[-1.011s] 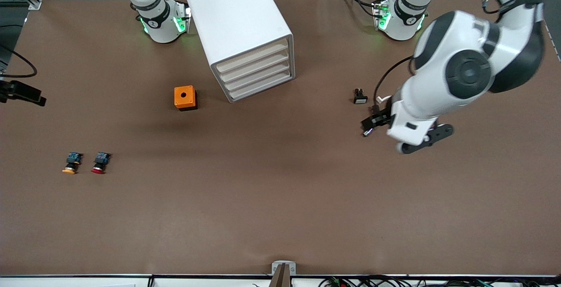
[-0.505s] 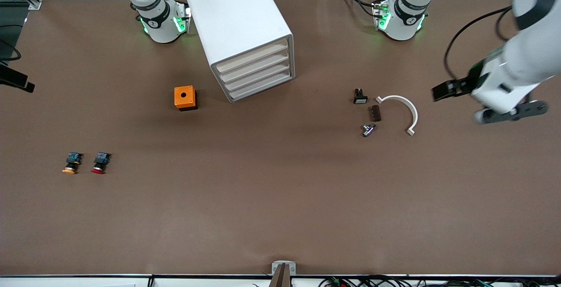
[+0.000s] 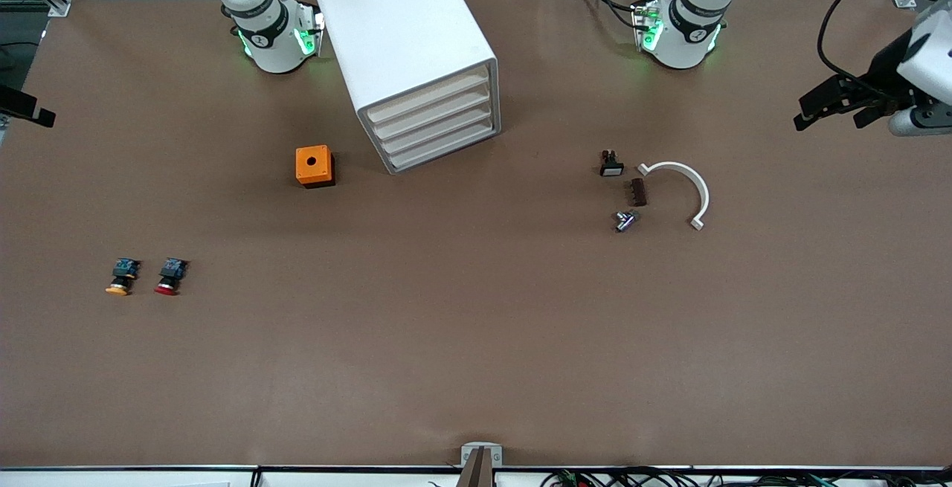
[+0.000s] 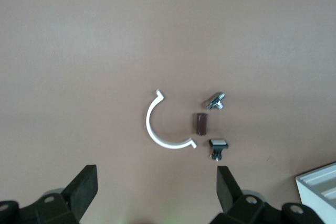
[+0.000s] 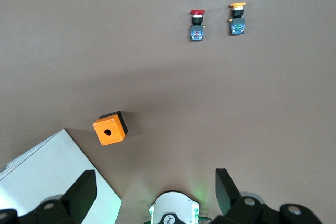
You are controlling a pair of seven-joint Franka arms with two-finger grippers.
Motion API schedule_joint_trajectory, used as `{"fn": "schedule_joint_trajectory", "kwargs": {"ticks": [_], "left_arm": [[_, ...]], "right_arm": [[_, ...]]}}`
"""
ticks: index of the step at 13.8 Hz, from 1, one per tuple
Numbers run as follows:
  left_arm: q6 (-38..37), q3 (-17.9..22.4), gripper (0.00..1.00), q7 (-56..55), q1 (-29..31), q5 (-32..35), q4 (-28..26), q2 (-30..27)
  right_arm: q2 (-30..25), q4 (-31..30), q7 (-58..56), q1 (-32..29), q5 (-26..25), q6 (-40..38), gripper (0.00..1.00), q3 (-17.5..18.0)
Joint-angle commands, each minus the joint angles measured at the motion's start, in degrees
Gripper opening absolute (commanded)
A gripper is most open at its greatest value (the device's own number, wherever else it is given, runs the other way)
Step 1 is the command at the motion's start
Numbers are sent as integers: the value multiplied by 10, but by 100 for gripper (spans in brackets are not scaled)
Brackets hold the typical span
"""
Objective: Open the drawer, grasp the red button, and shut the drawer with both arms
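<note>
The white cabinet (image 3: 405,41) stands near the right arm's base, and its uppermost drawer (image 3: 430,98) is shut. The red-capped button (image 3: 169,277) lies on the table toward the right arm's end, beside a yellow-capped one (image 3: 121,278); it also shows in the right wrist view (image 5: 197,23). My left gripper (image 3: 828,123) hangs open and empty in the air at the left arm's end of the table; its jaws also stand wide apart in the left wrist view (image 4: 156,184). My right gripper (image 5: 156,187) is open and empty, high over the table. Only a black piece of it (image 3: 26,106) shows in the front view.
An orange box with a hole (image 3: 314,166) sits beside the cabinet front. Toward the left arm's end lie a white half-ring (image 3: 688,182), a brown block (image 3: 637,192), a silver bolt (image 3: 625,220) and a small black switch (image 3: 611,164).
My left arm has swung away from over the small parts toward the left arm's end of the table, uncovering them. The right gripper's piece has shifted up the front view's edge.
</note>
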Motion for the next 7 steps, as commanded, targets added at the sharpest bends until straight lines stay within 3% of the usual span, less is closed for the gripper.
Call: {"fn": "schedule_joint_trajectory", "kwargs": {"ticks": [1,4,7], "left_arm": [[6,-43,100,3,24,34,66,31],[5,-42,100,2,24,32,129,66],[-2,-41,100,-1,23,32,139,67]], "right_arm": [[-23,-26,-2,0,-2,9,100,4],[-53,-63,1,68,-26,35,100,-22],[-111,-146,3,73,-26,95,100,-23]]}}
